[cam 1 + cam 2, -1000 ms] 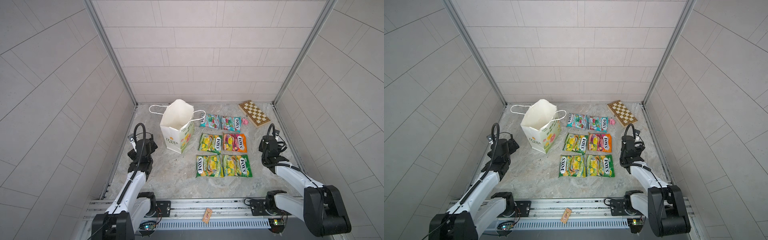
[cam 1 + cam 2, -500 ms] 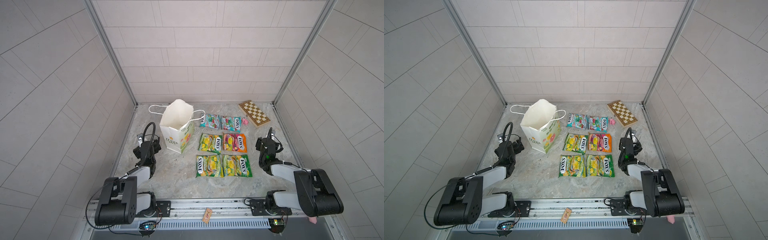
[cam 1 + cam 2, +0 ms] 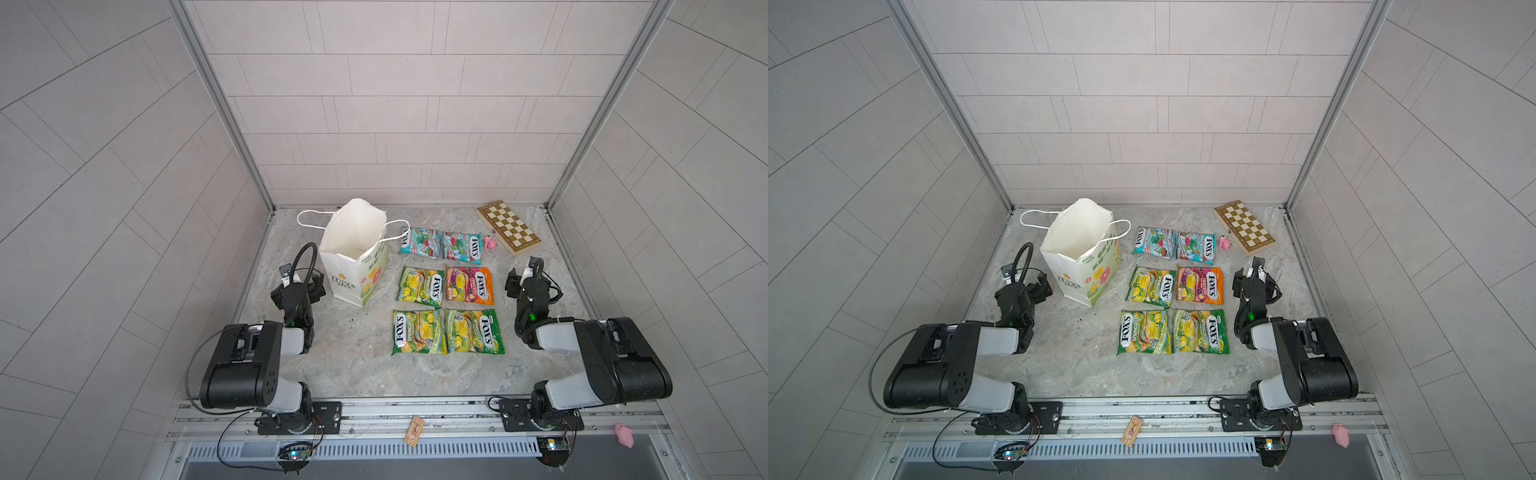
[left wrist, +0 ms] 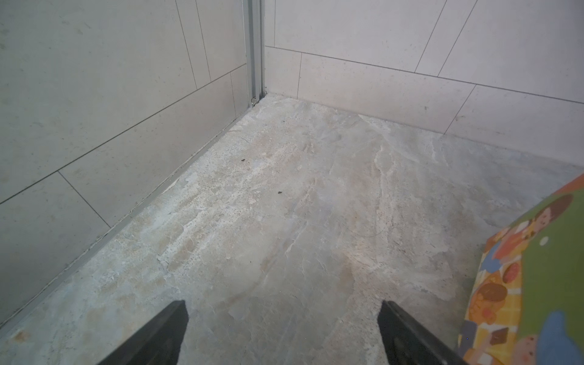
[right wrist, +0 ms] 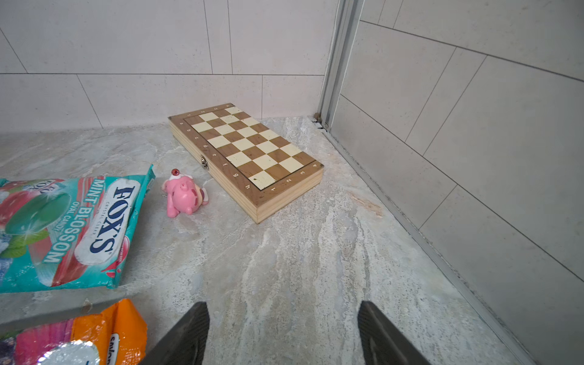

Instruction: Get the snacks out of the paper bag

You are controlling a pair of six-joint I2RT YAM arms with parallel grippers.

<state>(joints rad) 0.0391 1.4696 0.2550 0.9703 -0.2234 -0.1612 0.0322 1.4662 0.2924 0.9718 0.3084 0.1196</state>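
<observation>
Paper bag (image 4: 537, 284) partly out of left wrist frame

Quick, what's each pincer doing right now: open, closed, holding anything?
Left pincer: open, holding nothing.
Right pincer: open, holding nothing.

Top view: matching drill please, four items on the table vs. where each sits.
Things
1. paper bag
2. chessboard
3. orange-pink packet
4. two teal packets

Places
A. middle of three rows, right-hand side
B. back right corner, lying flat
C. standing upright on the left side of the table
D. back row, side by side

Pairs: 1-C, 2-B, 3-A, 4-D
</observation>
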